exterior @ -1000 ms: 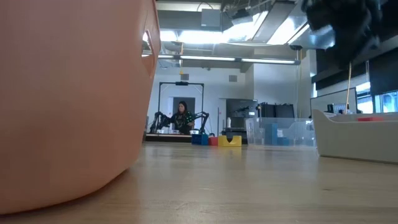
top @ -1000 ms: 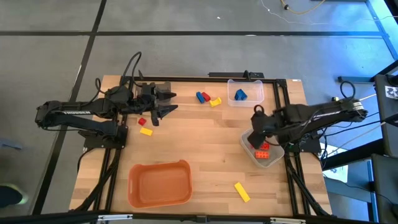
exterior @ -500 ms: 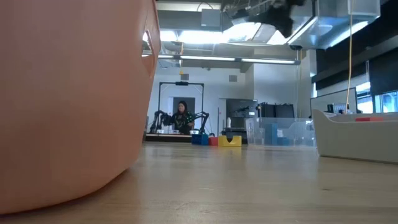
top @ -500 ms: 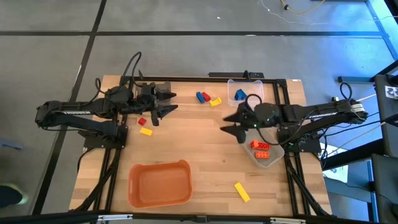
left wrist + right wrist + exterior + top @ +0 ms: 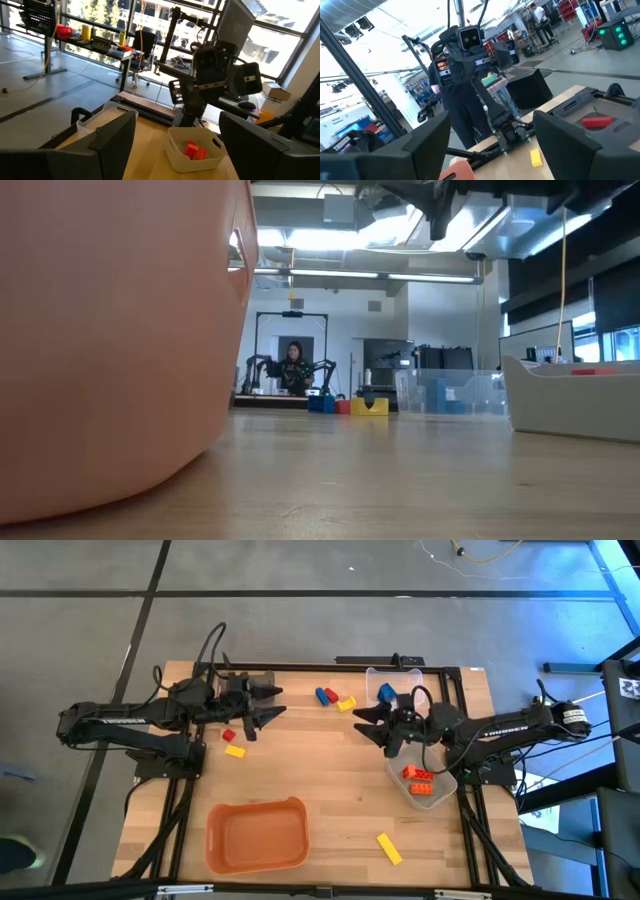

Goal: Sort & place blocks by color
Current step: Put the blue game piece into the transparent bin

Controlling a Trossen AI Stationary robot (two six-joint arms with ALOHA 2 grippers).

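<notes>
High view: right pincer (image 5: 368, 726) hangs released, empty, beside the grey bin (image 5: 428, 788) holding what look like red blocks (image 5: 421, 780). Left pincer (image 5: 275, 703) gapes empty; other blocks (image 5: 335, 698) lie scattered on the tabletop (image 5: 330, 765).

My overhead view is evenly lit. Ceiling lights (image 5: 330, 238) glare at table level; the near orange bin (image 5: 110, 340) is blurred.
</notes>
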